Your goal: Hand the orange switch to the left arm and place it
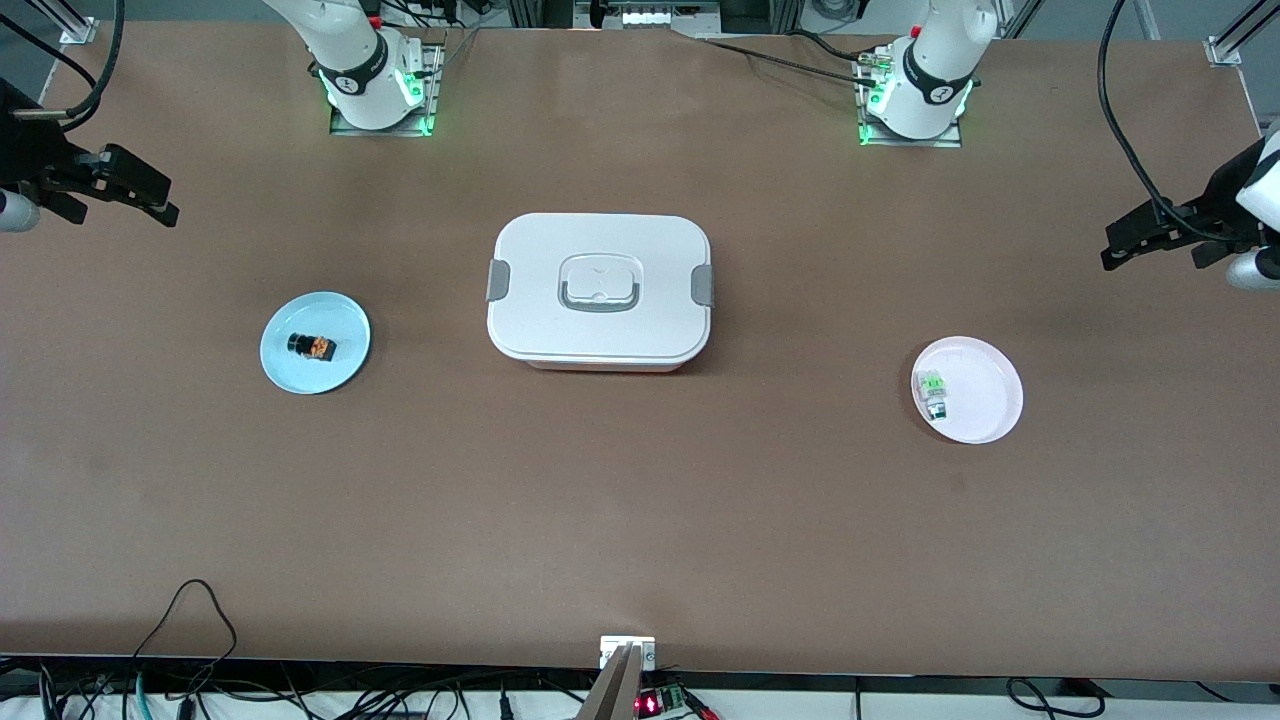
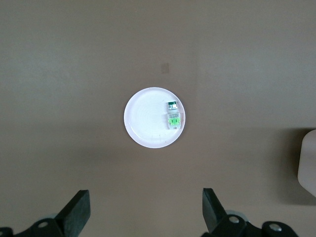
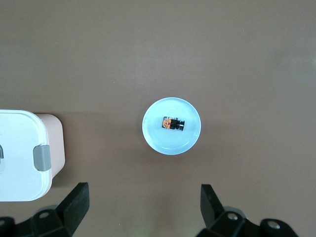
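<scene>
Lying sideways on the blue plate (image 1: 285, 365), the black, orange-capped orange switch (image 1: 312, 346) waits while the left end effector (image 2: 144, 212) and the right end effector (image 3: 143, 210) hover released.

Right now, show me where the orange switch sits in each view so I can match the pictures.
Front view: the orange switch lies on its side on the light blue plate, toward the right arm's end of the table.
Left wrist view: not in it; only the pink plate with the green switch shows.
Right wrist view: on the blue plate, mid-picture.
Shared landmark: the white box, whose edge shows in both wrist views.
</scene>
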You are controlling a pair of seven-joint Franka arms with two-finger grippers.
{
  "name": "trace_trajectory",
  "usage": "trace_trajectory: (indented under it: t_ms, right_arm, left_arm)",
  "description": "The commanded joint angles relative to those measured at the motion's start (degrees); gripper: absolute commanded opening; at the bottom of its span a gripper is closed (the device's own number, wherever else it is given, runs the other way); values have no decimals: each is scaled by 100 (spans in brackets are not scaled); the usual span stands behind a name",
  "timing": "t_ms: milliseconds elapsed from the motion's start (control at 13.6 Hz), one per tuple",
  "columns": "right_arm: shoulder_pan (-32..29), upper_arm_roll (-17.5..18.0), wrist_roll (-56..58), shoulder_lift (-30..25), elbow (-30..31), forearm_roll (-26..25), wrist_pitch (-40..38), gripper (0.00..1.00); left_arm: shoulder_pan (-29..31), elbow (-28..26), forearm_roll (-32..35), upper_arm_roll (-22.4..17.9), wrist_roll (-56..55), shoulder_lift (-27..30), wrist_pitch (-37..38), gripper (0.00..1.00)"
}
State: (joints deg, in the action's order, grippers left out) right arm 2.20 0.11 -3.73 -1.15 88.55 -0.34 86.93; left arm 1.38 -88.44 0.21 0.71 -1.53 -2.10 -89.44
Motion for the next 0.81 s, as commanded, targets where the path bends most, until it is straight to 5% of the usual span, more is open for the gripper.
trace_trajectory:
  t_ms: [0, 440, 733]
  right_arm:
    - [-62, 60, -40, 105, -162, -80, -141, 100]
    - [-53, 60, -101, 519, 249, -316, -431, 100]
    - [-97, -63, -110, 519, 1179, -335, 348, 100]
  left_arm:
    - [12, 178, -65, -1, 48, -62, 146, 100]
    - [12, 178, -65, -1, 39, -62, 190, 100]
    - [3, 204, -73, 8, 48, -62, 208, 100]
